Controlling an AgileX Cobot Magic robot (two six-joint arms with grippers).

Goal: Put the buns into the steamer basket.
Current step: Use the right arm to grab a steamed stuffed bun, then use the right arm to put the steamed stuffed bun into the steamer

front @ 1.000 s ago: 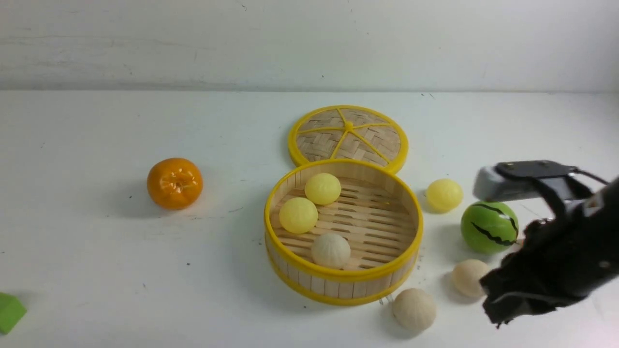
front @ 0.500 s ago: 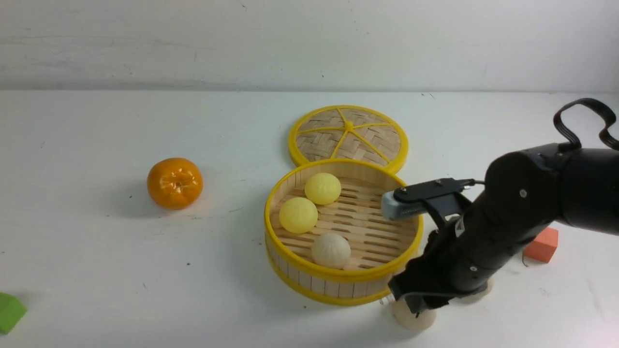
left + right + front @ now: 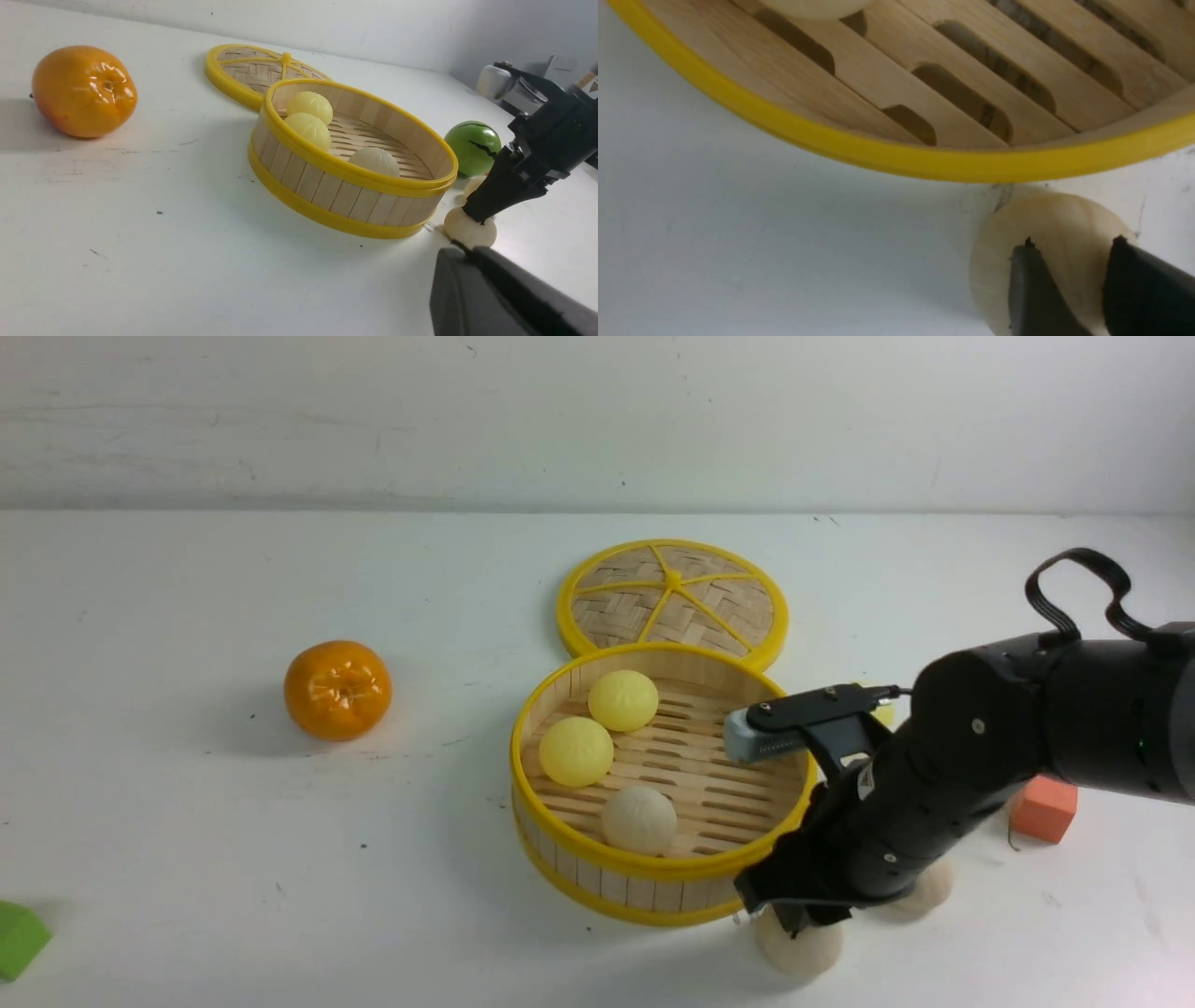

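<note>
The right gripper (image 3: pixel 794 924) points down onto a cream bun (image 3: pixel 799 952) on the bench (image 3: pixel 280 859), just beside the basket (image 3: pixel 653 874). Its jaws are partly open, with a clear gap between them. Three other buns (image 3: pixel 576 751) lie in the basket.

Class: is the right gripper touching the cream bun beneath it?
Cannot tell. The right wrist view shows the right gripper over the cream bun; the left wrist view has its tips overlapping the bun's top. Neither plainly shows contact or gap.
</note>
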